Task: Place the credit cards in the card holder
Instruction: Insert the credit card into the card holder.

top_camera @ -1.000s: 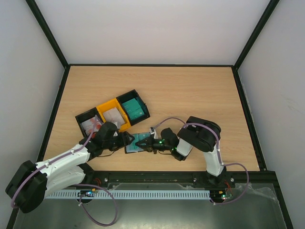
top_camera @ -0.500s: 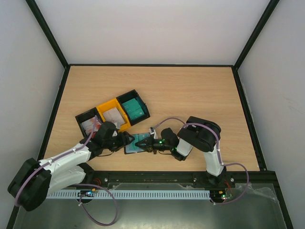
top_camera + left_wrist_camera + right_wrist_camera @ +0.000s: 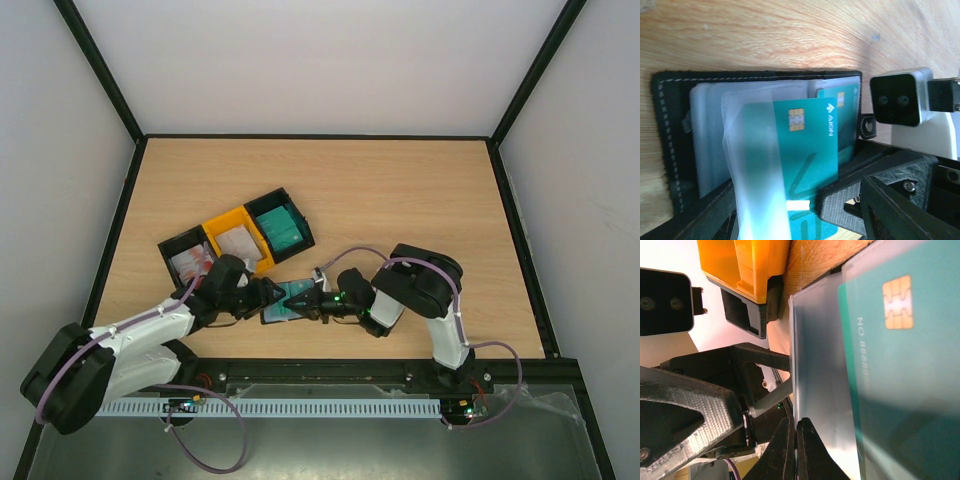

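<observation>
Jaws first: my right jaws (image 3: 796, 432) are squeezed together on the edge of a clear sleeve (image 3: 815, 365), which stands up off the open card holder (image 3: 670, 150). My left jaws (image 3: 264, 296) are apart at the holder's left end; I cannot tell if they touch it. The two pairs of jaws point at each other with only the holder between them, so it is a tight spot.

The holder lies flat on the desk (image 3: 400, 200), close to the near edge. A teal card (image 3: 807, 150) with a gold chip lies on it, partly under the sleeve. A second teal card (image 3: 840, 97) peeks out from behind it.

Just past the holder sits a slanted row of trays. The left black tray (image 3: 170, 245) has red-and-white cards (image 3: 190, 265). The yellow tray (image 3: 225, 215) has whitish cards (image 3: 240, 245). The right black tray (image 3: 270, 197) has teal cards (image 3: 282, 228).

Beyond the trays, and off to the right, wide plain wood runs to the black frame (image 3: 320, 136) at the far edge.
</observation>
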